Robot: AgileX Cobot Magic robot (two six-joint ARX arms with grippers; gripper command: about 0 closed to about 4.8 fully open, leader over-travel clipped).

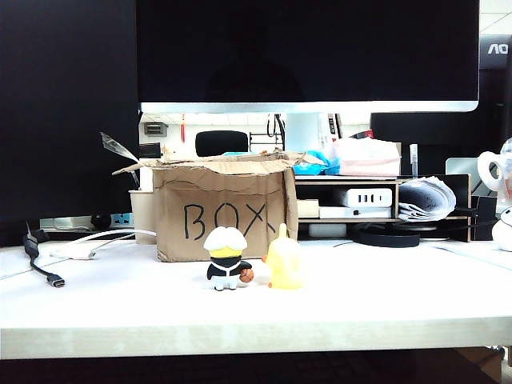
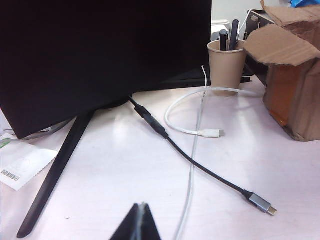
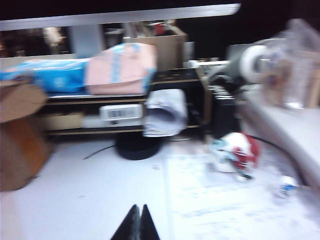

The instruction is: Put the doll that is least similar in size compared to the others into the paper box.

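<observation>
Beside the paper box [image 1: 222, 218], both grippers [image 2: 141, 212] [image 3: 139, 214] closed, doll [image 3: 236, 153] apart

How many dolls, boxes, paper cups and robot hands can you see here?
Dolls: 3 (white-haired doll, yellow doll, red-and-white doll)
Paper box: 1
Paper cup: 1
Robot hands: 2 (left hand shut, above the black cable; right hand shut, apart from the red-and-white doll)
Total: 7
</observation>
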